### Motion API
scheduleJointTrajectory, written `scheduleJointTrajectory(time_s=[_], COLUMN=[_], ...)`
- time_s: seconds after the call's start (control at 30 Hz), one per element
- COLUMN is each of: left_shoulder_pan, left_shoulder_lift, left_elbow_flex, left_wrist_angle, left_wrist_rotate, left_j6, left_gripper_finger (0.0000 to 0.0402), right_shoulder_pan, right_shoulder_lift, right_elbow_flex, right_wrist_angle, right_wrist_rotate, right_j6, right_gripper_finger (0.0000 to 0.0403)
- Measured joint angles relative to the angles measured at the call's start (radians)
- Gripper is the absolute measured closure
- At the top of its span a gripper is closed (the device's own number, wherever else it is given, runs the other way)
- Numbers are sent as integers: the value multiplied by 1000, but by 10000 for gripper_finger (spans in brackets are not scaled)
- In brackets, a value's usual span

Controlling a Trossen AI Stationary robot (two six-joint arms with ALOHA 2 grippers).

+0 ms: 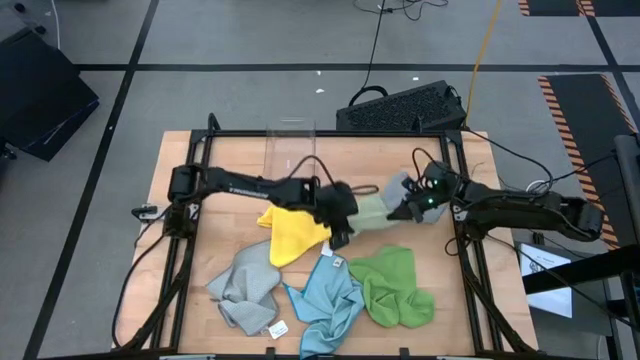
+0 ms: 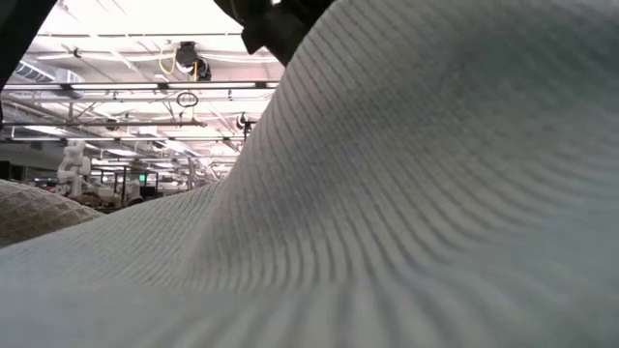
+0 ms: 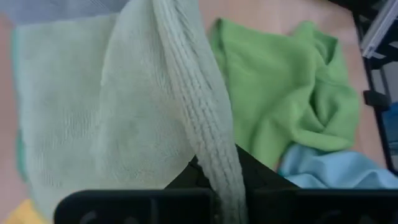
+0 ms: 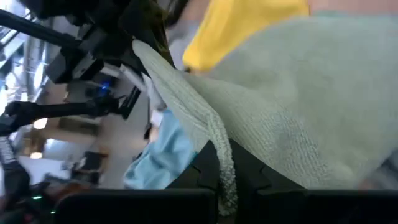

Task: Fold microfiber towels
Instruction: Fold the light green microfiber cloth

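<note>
The wooden table (image 1: 220,180) is carrying a black frame (image 1: 300,134) around its edges, with a clear plastic bin (image 1: 290,148) standing at the far side. Both dark arms are reaching in toward the middle, and the pale green towel (image 1: 372,212) is hanging stretched between them. The left gripper (image 1: 340,222) is pinching one edge of that towel, its fingers (image 3: 261,177) closing on a rolled fold. The right gripper (image 1: 405,212) is pinching the opposite edge in the same way.

The yellow towel (image 1: 292,234) is lying just beside the left gripper, partly under the pale green one. Nearer the front edge, a grey towel (image 1: 243,290), the light blue towel (image 1: 328,300) and the bright green towel (image 1: 393,284) are lying crumpled in a row, touching one another. Another grey cloth (image 1: 400,186) is showing by the right gripper.

In the low view, ribbed pale cloth (image 2: 387,213) is blocking everything but the upper left.

White tags (image 1: 278,328) are showing on the grey and blue towels; any print is too small to read.
</note>
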Motion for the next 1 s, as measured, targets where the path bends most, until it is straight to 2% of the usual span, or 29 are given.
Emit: scheduleJointTrajectory(time_s=[0.13,0.33,0.43,0.57,0.7,0.8,1.0], left_shoulder_pan=[-48,-71,-72,-68,-49,-40,-35], left_shoulder_lift=[22,46,41,41,57,60,66], left_elbow_flex=[0,0,1,0,0,1,1], left_wrist_angle=[28,28,23,12,-22,-37,-72], left_wrist_rotate=[-7,-66,-140,-251,-311,-312,-312], left_j6=[-38,-129,-159,-156,-160,-161,-192], left_gripper_finger=[387,393,387,395,385,386,389], right_shoulder_pan=[35,55,59,71,72,73,73], right_shoulder_lift=[-4,-1,-3,0,0,0,0], right_elbow_flex=[-16,-22,-22,-22,-22,-22,-22], right_wrist_angle=[-5,-4,-4,-3,0,14,103], right_wrist_rotate=[-37,-34,-23,141,293,330,334], right_j6=[39,110,149,107,40,2,-96], right_gripper_finger=[397,397,397,397,397,397,396])
